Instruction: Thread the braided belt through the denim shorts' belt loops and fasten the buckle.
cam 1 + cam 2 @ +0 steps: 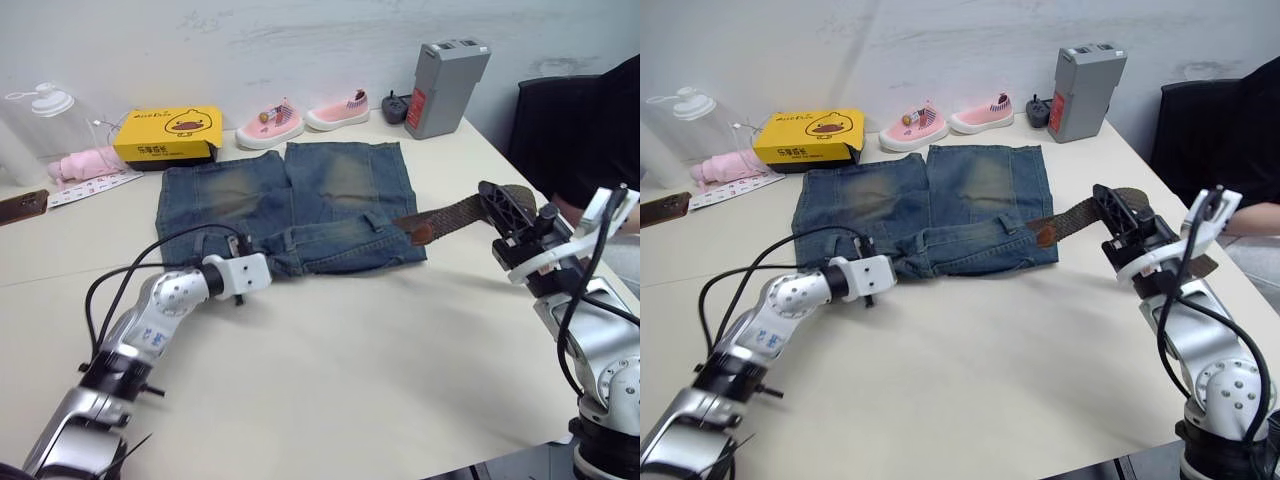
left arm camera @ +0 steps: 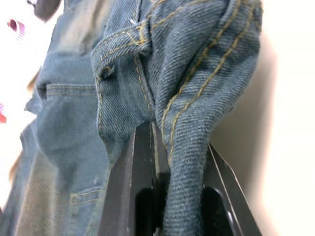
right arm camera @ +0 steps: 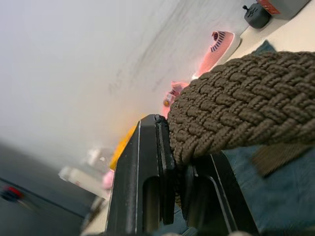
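The denim shorts lie flat on the table, waistband toward me. My left gripper is shut on a fold of the waistband at the shorts' left side, next to a belt loop. The braided belt runs from its brown tip at the shorts' right waistband corner out to my right gripper, which is shut on the strap above the table. The buckle is out of view.
Behind the shorts stand a yellow box, two pink shoes, a grey battery pack and a small black plug. A clear bottle and pink cloth sit far left. A black chair is at right.
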